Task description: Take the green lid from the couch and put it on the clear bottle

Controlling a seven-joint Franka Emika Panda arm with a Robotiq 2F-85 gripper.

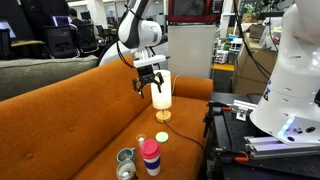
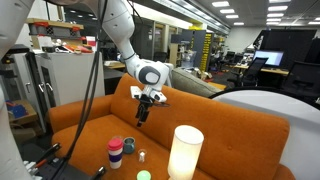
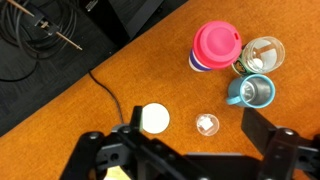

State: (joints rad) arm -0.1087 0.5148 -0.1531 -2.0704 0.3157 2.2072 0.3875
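Observation:
The green lid (image 3: pixel 154 118) lies flat on the seat of the orange couch (image 3: pixel 120 70), looking pale in the wrist view. It also shows in both exterior views (image 1: pixel 162 137) (image 2: pixel 144 175). The clear bottle (image 3: pixel 263 55) stands open beside the pink bottle (image 3: pixel 216 45), and an exterior view shows it near the seat's middle. My gripper (image 3: pixel 195 150) is open and empty, hanging well above the seat in both exterior views (image 1: pixel 148 80) (image 2: pixel 143 112). The lid is just inside my left finger in the wrist view.
A small clear ring-shaped piece (image 3: pixel 207 124) lies between the lid and a teal mug (image 3: pixel 256 92). A white cylinder lamp (image 1: pixel 161 92) stands on the seat close to my gripper. A black cable (image 3: pixel 100 85) trails over the couch edge. The backrest (image 2: pixel 200 105) rises behind.

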